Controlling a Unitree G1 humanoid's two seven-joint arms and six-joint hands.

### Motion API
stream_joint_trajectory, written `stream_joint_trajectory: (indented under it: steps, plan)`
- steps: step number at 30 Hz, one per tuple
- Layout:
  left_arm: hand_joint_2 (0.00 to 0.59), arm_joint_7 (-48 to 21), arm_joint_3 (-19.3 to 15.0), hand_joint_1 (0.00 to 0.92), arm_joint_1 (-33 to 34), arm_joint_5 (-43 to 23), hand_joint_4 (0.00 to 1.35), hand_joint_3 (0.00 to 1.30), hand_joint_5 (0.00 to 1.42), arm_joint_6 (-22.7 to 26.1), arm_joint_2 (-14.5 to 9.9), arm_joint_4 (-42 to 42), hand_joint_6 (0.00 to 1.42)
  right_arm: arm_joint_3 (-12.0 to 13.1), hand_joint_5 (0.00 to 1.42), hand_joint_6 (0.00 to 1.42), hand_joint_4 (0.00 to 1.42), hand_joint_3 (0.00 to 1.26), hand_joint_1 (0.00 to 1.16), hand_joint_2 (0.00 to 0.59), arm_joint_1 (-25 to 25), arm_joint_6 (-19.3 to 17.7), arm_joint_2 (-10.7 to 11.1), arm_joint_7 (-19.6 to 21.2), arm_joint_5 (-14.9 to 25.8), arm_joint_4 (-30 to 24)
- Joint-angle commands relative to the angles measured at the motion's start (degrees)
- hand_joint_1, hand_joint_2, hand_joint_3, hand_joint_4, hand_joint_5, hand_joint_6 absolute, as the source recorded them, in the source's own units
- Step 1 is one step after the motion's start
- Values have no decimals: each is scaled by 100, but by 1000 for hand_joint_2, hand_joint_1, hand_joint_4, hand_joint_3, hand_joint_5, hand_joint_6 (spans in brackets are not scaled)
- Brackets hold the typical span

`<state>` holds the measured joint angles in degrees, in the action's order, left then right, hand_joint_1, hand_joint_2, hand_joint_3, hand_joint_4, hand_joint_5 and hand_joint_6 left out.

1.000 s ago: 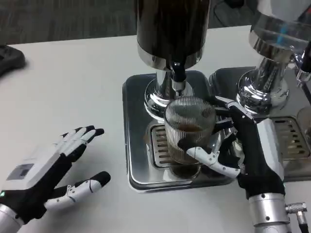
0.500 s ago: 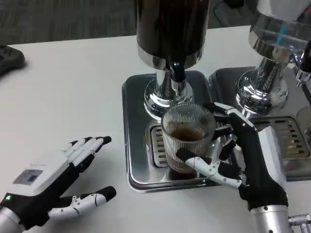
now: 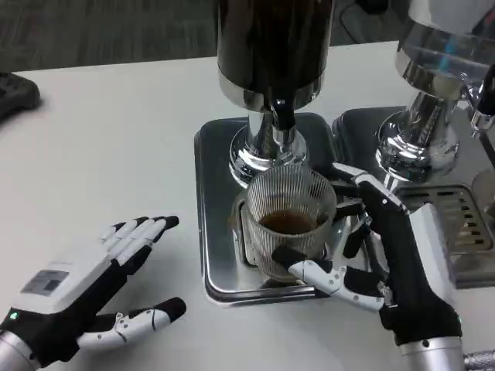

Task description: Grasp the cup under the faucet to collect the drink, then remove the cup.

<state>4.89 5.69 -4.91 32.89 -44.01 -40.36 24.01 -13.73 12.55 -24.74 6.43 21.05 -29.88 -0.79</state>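
A ribbed clear glass cup point(image 3: 288, 220) with a little brown drink in it hangs above the drip grille, just in front of the black faucet point(image 3: 283, 114) of the dark dispenser point(image 3: 274, 46). My right hand point(image 3: 387, 255) grips the cup from the right, thumb across its front and fingers behind it. The cup leans slightly toward me. Over the white table to the left my left hand point(image 3: 85, 290) hovers with its fingers apart, holding nothing.
The dispenser stands on a steel drip tray point(image 3: 213, 201) with a raised rim. A second chrome dispenser point(image 3: 433, 100) on its own tray point(image 3: 464, 224) stands to the right. A dark object point(image 3: 15, 93) sits at the table's far left edge.
My right hand has drawn the cup away from under the faucet toward me and slightly left, lifting it. The left hand has shifted a little nearer to me.
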Motion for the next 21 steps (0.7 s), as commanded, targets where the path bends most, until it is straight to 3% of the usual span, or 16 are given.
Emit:
stream_joint_trajectory:
  steps: [1,21]
  plan:
    - [201,142,-12,0,-152,119,0,0,0,-37,-65,-82,0,-12,811,1051,564,484,860,220,106,-267,-23,-2,55,-339]
    - [197,623,-60,0,-333,323,0,0,0,-105,-109,-278,0,-9,819,1066,582,485,848,217,355,-434,-8,-146,118,-611]
